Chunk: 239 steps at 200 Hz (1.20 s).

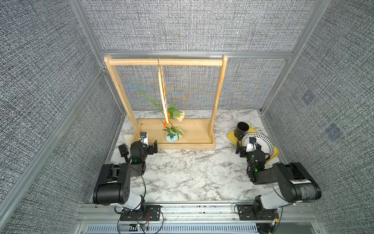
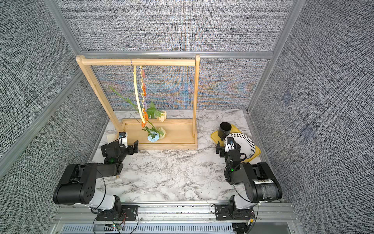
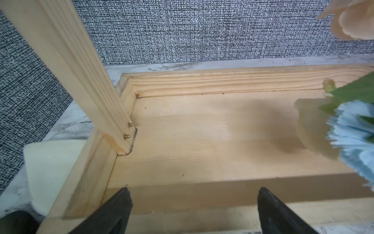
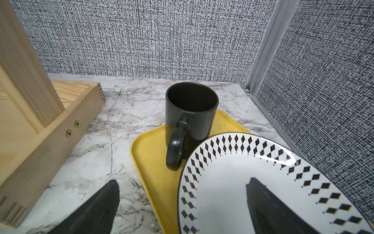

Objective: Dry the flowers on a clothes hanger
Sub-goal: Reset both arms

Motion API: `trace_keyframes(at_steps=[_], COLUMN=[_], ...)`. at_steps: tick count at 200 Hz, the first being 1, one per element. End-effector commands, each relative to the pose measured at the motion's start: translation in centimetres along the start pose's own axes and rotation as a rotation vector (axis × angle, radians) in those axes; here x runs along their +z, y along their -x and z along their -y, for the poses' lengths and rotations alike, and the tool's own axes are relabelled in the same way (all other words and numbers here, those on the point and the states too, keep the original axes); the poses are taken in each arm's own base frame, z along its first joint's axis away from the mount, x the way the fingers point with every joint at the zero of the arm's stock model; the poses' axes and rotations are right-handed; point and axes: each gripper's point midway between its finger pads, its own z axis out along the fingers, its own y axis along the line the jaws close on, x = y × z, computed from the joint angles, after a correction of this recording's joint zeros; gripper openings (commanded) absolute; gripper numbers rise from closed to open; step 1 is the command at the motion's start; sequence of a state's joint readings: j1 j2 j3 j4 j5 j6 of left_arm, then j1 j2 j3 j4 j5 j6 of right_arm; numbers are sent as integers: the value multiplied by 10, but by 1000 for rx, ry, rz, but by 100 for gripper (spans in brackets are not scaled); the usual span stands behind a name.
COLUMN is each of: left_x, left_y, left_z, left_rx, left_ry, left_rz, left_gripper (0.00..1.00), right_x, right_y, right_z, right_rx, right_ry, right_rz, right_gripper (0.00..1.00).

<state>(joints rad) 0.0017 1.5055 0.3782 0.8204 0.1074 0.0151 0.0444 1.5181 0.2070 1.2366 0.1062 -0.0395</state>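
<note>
Wooden rack (image 1: 166,61) holding clothes hanger (image 1: 163,95), black mug (image 1: 242,129), plate (image 1: 265,142), yellow tray (image 1: 231,135)

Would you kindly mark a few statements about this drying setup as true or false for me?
1. The clothes hanger hangs from the top bar of the wooden rack. True.
2. The left tool grips a flower stem. False: it is open and empty, by the rack's base.
3. The black mug stands upright on the yellow tray. True.
4. The patterned plate lies on the rack's base. False: it rests on the yellow tray.
</note>
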Motion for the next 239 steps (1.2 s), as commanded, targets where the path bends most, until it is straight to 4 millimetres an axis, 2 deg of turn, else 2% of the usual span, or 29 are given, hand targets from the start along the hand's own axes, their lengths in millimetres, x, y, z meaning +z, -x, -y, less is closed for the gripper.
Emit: trace_keyframes(at_steps=[1,56,239], left_x=[1,5,6], left_y=[7,6,7], left_z=[0,-12,-7], left_rx=[0,-40,-14], left_ry=[-3,43,38], left_rz=[24,-9,-16], left_gripper=[99,99,99], right_x=[1,6,5], right_y=[8,8,8], right_z=[-3,-3,-2], right_rx=[8,19,21], right_ry=[20,41,41], right_rz=[30,15,17], right_gripper=[99,99,99])
